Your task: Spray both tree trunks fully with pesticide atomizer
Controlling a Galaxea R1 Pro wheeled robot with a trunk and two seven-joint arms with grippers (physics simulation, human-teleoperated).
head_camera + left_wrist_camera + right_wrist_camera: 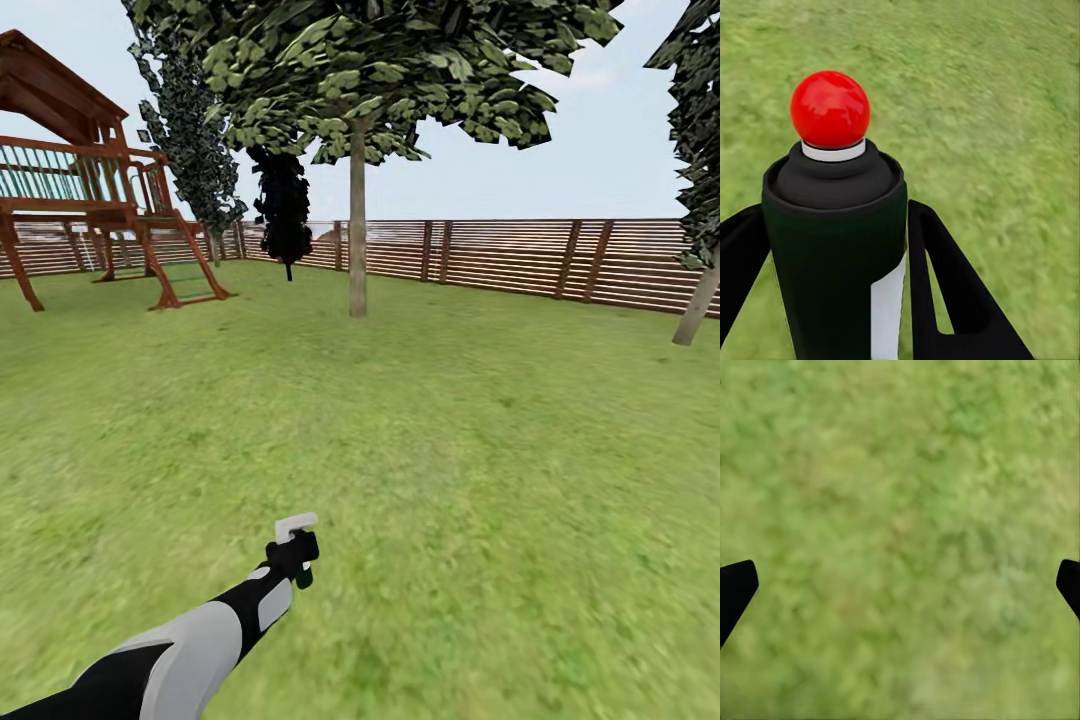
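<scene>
Fenced lawn (450, 420), playset (90, 190) at far left, one tree trunk (357, 220) ahead, another (697, 300) at right. Left gripper (832, 285): clamped on pesticide atomizer (832, 247), dark bottle with red ball top, held above grass. Right gripper (900, 585): fingers spread wide, holding nothing.

atomizer body: pesticide atomizer (832, 270), clamped between the left gripper (832, 300) fingers (952, 300), looks like smooth dark plastic or painted metal, faintly ribbed, with a flat white stripe
atomizer cap: glossy red ball on a matt black shoulder
fingers: matt black, smooth
right gripper (900, 585) fingertips: same flat black
lawn (900, 472): rough, mottled green, matt
fence (520, 255): brown wooden slats, dull
playset (90, 190): reddish wood
tree trunk (357, 220): rough grey-brown bark
</scene>
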